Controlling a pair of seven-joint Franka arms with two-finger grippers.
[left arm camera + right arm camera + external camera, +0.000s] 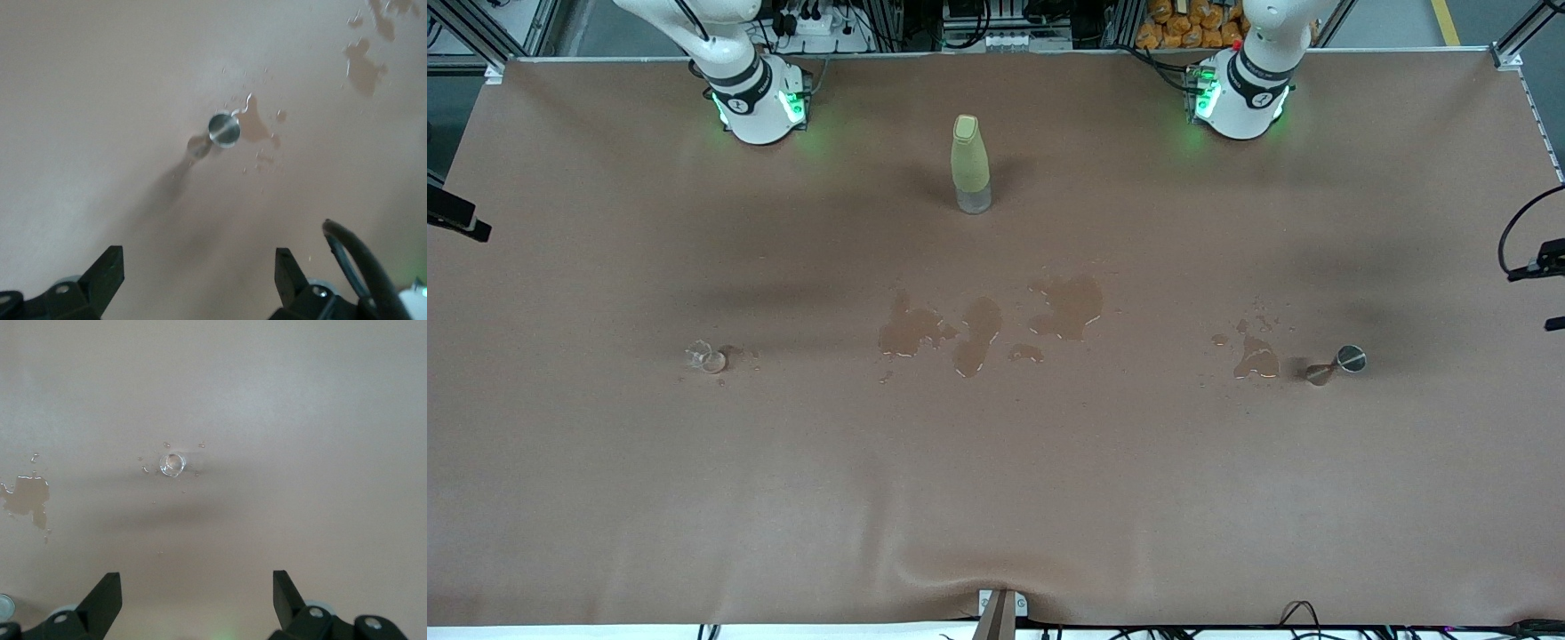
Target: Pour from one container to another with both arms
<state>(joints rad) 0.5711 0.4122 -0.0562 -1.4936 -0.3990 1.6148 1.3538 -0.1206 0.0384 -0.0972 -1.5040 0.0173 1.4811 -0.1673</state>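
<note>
A small clear glass (707, 357) stands on the brown table toward the right arm's end, and it also shows as the glass (172, 464) in the right wrist view. A small metal measuring cup (1343, 363) sits toward the left arm's end, and the left wrist view has that cup (224, 129) in it too. My left gripper (199, 267) hangs open high over the table with the cup ahead of it. My right gripper (197, 587) is also open and empty, high above the glass. Both grippers show partly in the front view.
A tall yellow-green bottle (970, 164) stands between the two arm bases. Wet puddles (978, 333) spread over the middle of the table cover. Another puddle (1258, 356) lies beside the metal cup, with droplets around the glass. A cable (363, 257) hangs by the left gripper.
</note>
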